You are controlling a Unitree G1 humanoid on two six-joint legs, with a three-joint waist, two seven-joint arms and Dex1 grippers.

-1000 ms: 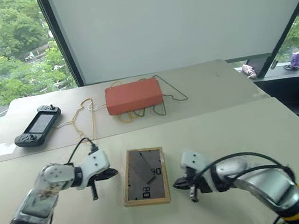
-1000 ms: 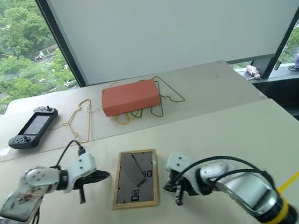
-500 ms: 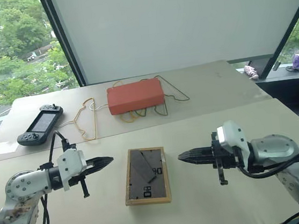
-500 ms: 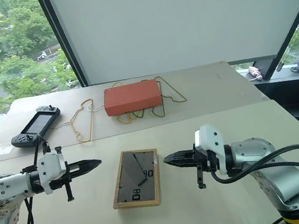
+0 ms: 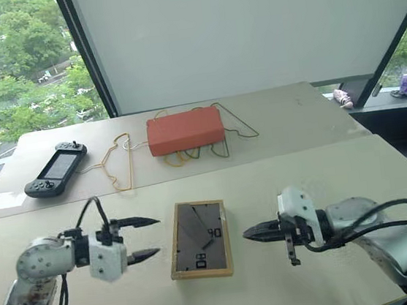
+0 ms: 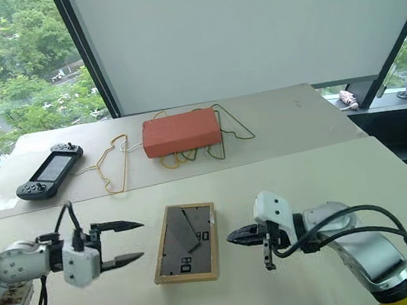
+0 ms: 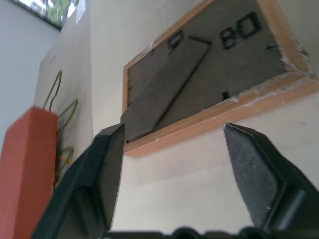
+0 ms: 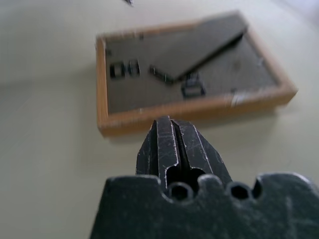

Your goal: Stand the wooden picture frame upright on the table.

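Since the earlier frames, the left end effector (image 5: 148, 237) has been rolled over and its two black fingers, then pressed together, are now spread wide apart, one above the other as seen from the head. The right end effector (image 5: 251, 232) has been kept pressed shut, its tips forming a single point; compared with half a second ago it is seen lower and closer to the frame. The wooden picture frame (image 5: 198, 239) has not been moved.

The frame is found lying flat on the beige worktop (image 5: 280, 180), back side up, with the dark grey backing and folded stand showing inside the light-wood border. It is placed between the two end effectors: the left one is held just beside its left long edge, fingers pointing toward it without touching, and the right one is held near its right long edge, also apart from it. In the left wrist view the frame (image 7: 209, 74) is seen through the gap between the spread fingers (image 7: 99, 169). An orange-red box (image 5: 185, 130) is seen farther back, well apart from the frame.
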